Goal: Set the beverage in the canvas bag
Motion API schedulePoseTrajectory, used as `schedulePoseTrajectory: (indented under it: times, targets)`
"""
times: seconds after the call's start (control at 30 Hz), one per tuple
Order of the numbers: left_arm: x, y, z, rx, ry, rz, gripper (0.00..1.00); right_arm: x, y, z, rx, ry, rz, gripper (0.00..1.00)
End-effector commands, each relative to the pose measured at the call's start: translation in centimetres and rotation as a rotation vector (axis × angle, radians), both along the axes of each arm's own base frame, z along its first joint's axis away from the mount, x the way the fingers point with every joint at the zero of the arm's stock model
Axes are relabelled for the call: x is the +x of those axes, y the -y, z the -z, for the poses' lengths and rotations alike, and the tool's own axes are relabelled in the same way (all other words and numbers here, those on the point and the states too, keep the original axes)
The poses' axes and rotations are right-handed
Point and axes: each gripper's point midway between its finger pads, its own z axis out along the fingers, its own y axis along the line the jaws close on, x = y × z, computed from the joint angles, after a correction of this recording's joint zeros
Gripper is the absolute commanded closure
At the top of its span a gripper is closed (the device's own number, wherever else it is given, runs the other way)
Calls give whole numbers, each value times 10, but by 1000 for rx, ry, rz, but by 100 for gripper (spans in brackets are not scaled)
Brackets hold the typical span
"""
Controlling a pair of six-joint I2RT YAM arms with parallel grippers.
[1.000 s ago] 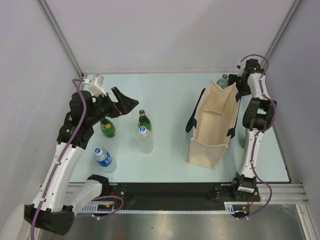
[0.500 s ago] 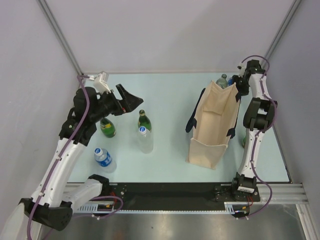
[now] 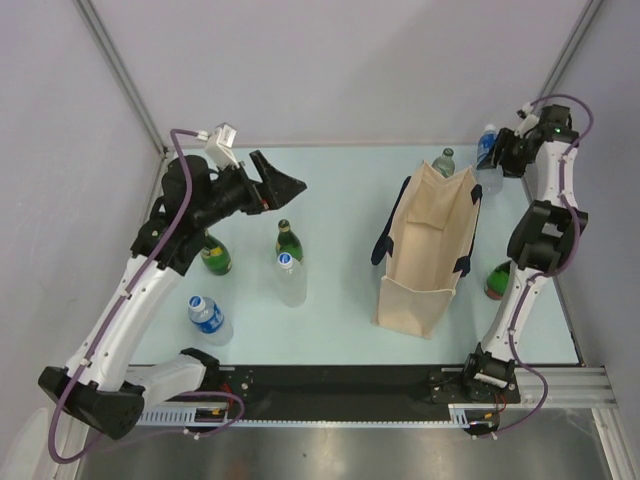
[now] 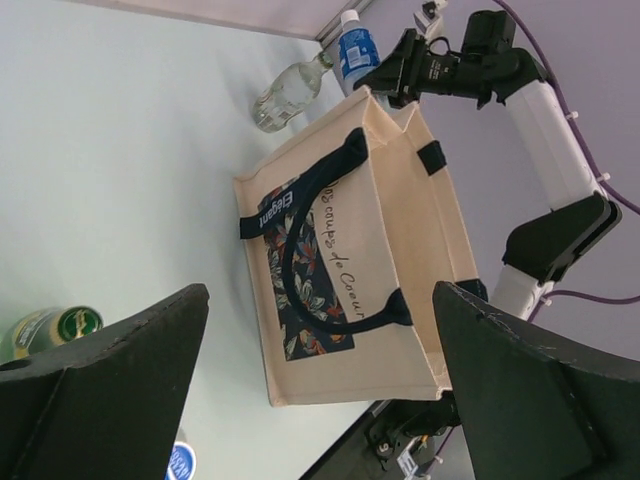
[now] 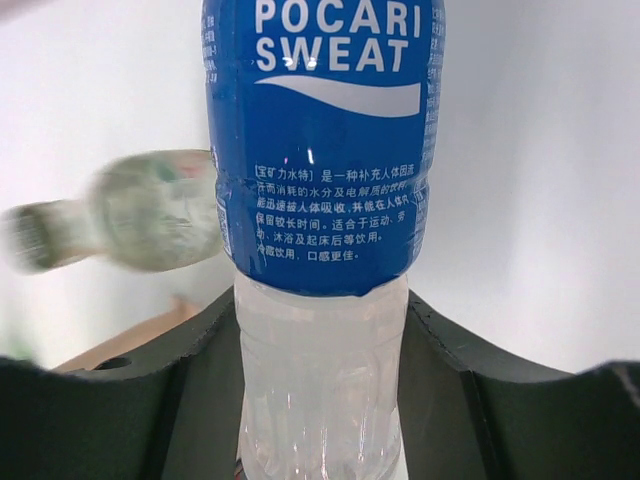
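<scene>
The work surface is a pale mint table (image 3: 340,180) enclosed by plain grey walls.

**Canvas bag.** The canvas bag (image 3: 425,255) stands upright right of centre with its mouth open. Navy strap handles hang on its sides. The left wrist view shows a floral print panel and script lettering on the side facing the left arm.

**Right arm.** The right gripper (image 3: 497,158) is at the far right corner of the table. Its jaws are clamped on the lower body of a Pocari Sweat bottle (image 5: 320,150), a clear plastic bottle with a blue label. The bottle is held upright, outside the bag and just beyond the bag's far end. A clear glass bottle (image 3: 445,160) stands just beside that far end; it appears blurred in the right wrist view. A green bottle (image 3: 497,280) stands on the table between the bag and the right arm.

**Left arm.** The left gripper (image 3: 283,183) hangs above the left half of the table. Its jaws are spread wide apart and hold nothing. They face the bag.

**Left group.** Four bottles stand well apart from the bag:
- a green glass bottle (image 3: 288,238)
- a clear bottle with a blue cap (image 3: 290,278), just beside the green glass bottle
- a green bottle with a yellow label (image 3: 213,255)
- a blue-labelled plastic bottle (image 3: 207,315)
</scene>
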Motion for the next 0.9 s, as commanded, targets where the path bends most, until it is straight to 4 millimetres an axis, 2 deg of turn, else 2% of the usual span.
schedulePoseTrajectory:
  times: [0.0,0.13,0.17,0.27,0.3,0.37,0.4,0.43,0.5,0.53,0.6,0.63,0.7,0.73,0.8,0.87]
  targets:
    - [1,16,-42,-83,92,46,1,3,-19,-150,68,377,-73,98]
    - [4,28,-54,-104,116,75,0,-11,-29,-187,128,450,-116,99]
    - [4,30,-59,-112,128,84,0,-18,-34,-204,129,483,-128,99]
    - [10,41,-68,-120,144,111,0,-33,-46,-239,140,564,-184,99]
    - [10,44,-72,-123,152,122,0,-45,-53,-260,132,614,-209,99]
    - [14,53,-81,-133,165,142,0,-61,-67,-279,152,661,-271,100]
    - [15,56,-84,-137,173,150,0,-75,-75,-295,144,707,-303,100]
    - [15,59,-95,-147,195,159,0,-85,-84,-303,161,731,-349,100]
    - [20,69,-99,-149,200,183,0,-103,-97,-320,151,794,-417,100]
    - [19,71,-113,-160,229,190,0,-124,-110,-329,165,820,-475,100]
    - [23,81,-116,-153,241,212,0,-142,-126,-336,162,861,-548,100]
    - [22,82,-130,-161,275,216,0,-161,-137,-338,165,877,-596,100]
    - [29,92,-130,-140,300,236,0,-180,-158,-338,155,905,-679,100]
    - [27,95,-141,-140,343,255,0,-199,-170,-343,135,941,-734,100]
    - [37,102,-141,-106,395,267,0,-215,-188,-329,144,934,-802,100]
    - [35,107,-158,-126,444,295,0,-235,-200,-321,117,965,-854,100]
